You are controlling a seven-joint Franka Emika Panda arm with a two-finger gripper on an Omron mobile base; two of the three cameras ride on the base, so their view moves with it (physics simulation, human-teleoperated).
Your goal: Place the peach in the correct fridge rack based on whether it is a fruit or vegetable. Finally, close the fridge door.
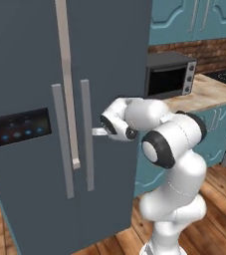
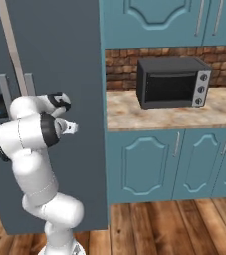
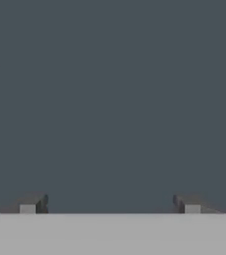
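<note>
The fridge door [image 1: 114, 99] is being shown swung to, its dark-grey face lying flush beside the other door [image 1: 25, 99], which is carrying a black, blue-lit panel [image 1: 19, 126]. Two light-grey vertical handles [image 1: 86, 134] are being seen side by side where the two doors meet, and a pale strip [image 1: 67, 84] is running down between the doors.

The gripper [image 1: 98, 132] is being held right up against the door's face, just beside the right-hand handle, with the white arm [image 1: 174, 149] folded back behind it. In the hand view the fingertips [image 3: 32, 203] are being seen wide apart, with nothing gripped between them, and the flat dark door surface [image 3: 112, 99] is lying directly ahead of them.

To the right of the fridge, a dark microwave [image 2: 171, 82] is being shown standing on a pale counter [image 2: 134, 117] above teal cabinets [image 2: 149, 164], with a brick wall [image 2: 119, 69] behind it.
</note>
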